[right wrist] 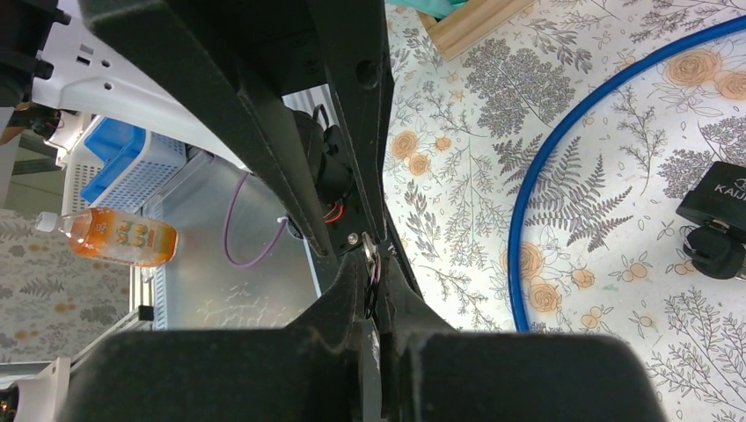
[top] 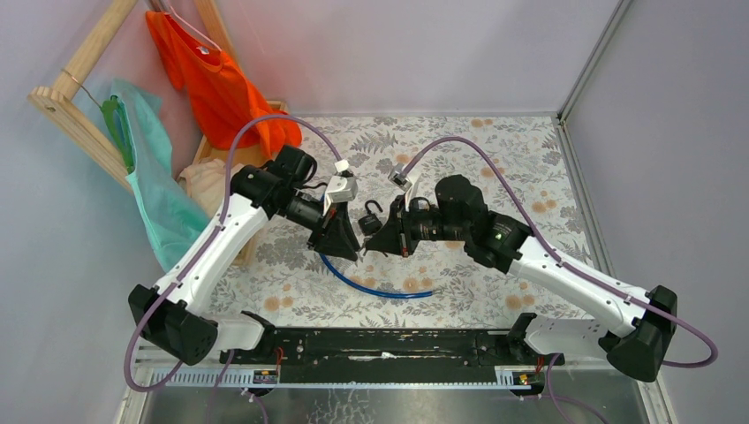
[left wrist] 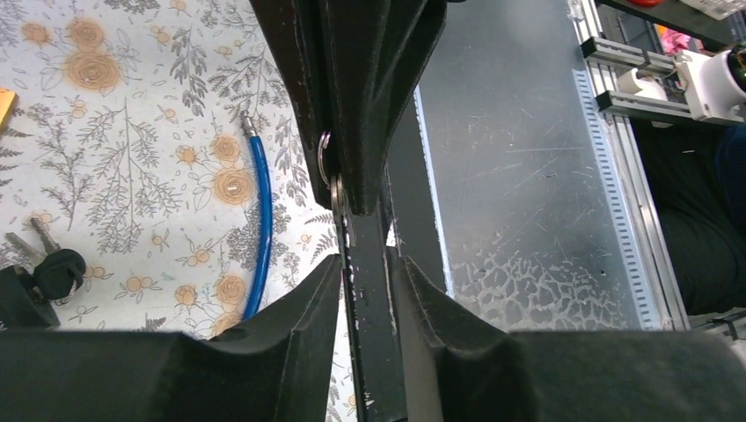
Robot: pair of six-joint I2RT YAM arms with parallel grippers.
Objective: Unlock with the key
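The key, with its chunky black head, lies on the flowered cloth against a black padlock. I cannot tell whether its blade is in the lock. Key and padlock also sit at the left edge of the left wrist view, with small silver keys beside them. My right gripper is shut on a thin silver key on a ring, above the cloth. My left gripper is open right in front of it, its fingers apart and empty. In the top view the grippers meet tip to tip, left and right, just in front of the padlock.
A blue cable curves over the cloth in front of the grippers. A wooden rack with an orange garment and a teal one stands at the back left. The black base rail runs along the near edge.
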